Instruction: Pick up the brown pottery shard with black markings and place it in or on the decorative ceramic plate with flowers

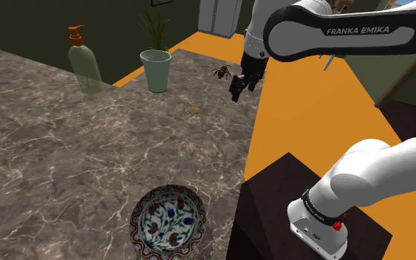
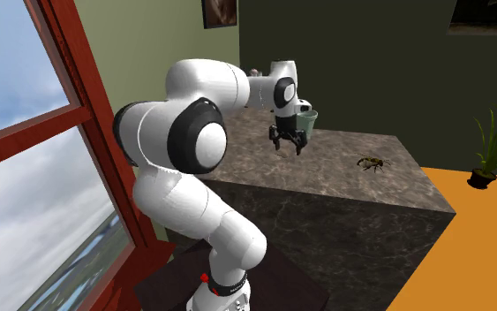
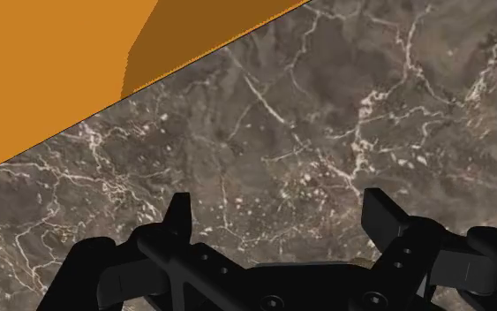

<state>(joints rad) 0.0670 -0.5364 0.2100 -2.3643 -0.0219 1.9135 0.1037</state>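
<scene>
Currently the black two-finger hand (image 1: 241, 90) hovers wide open and empty over the dark veined marble tabletop (image 1: 66, 148). Small brown shard with black markings (image 1: 222, 72) lies near it; round flowered ceramic plate (image 1: 138, 221) well apart.

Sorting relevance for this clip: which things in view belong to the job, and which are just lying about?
Job: brown shard with black markings; flowered plate; gripper, open.
Lying about: pump bottle; potted plant.
</scene>
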